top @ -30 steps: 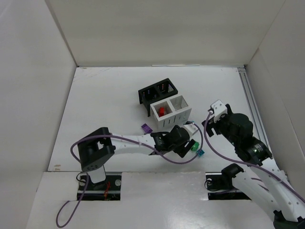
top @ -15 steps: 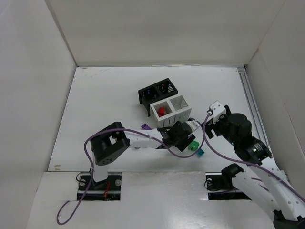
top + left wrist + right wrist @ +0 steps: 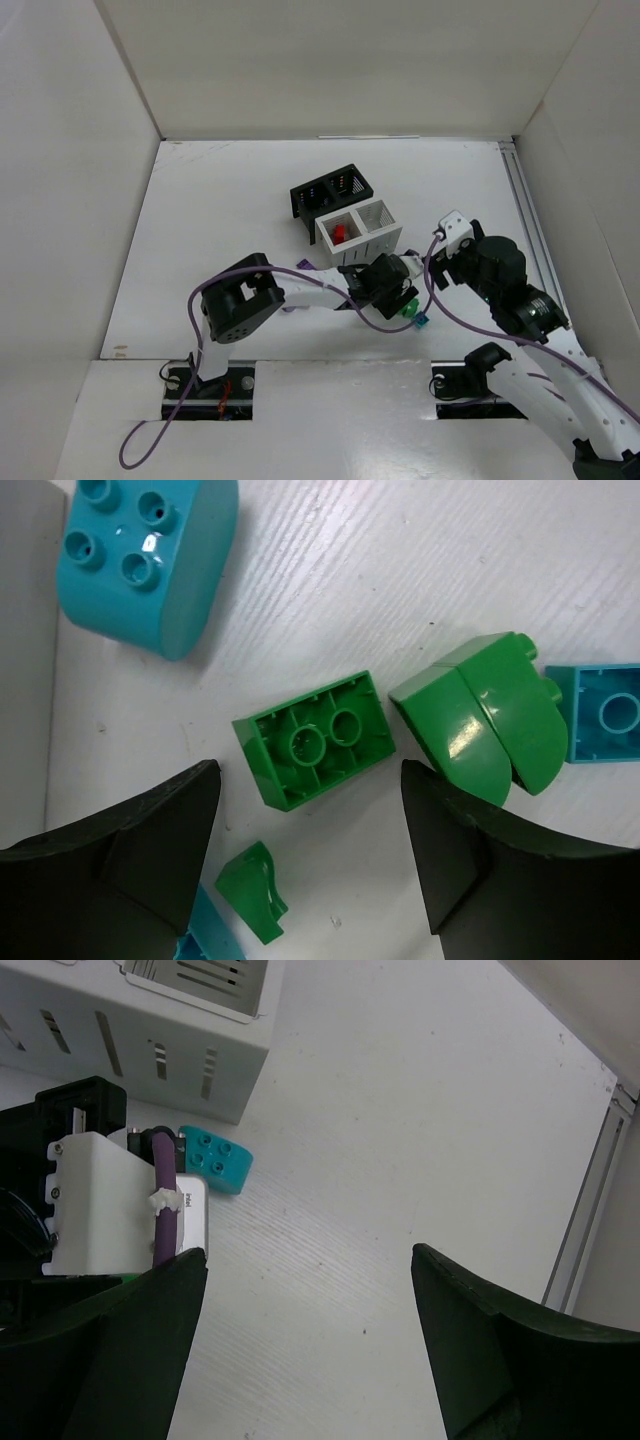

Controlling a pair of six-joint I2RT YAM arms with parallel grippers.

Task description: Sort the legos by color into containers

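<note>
Left gripper (image 3: 308,780) hangs low over the table (image 3: 400,560), jaws spread wide and empty, an upturned green brick (image 3: 315,740) lying right between them. A rounded green piece (image 3: 480,725) sits just beside it, a teal brick (image 3: 150,560) nearby. Right gripper (image 3: 300,1260) gapes too, holding nothing, near the white bin (image 3: 350,255); the black bin (image 3: 300,205) stands just behind that.

teal brick (image 3: 608,712) cut by right edge, another teal piece (image 3: 203,938) half hidden
</note>
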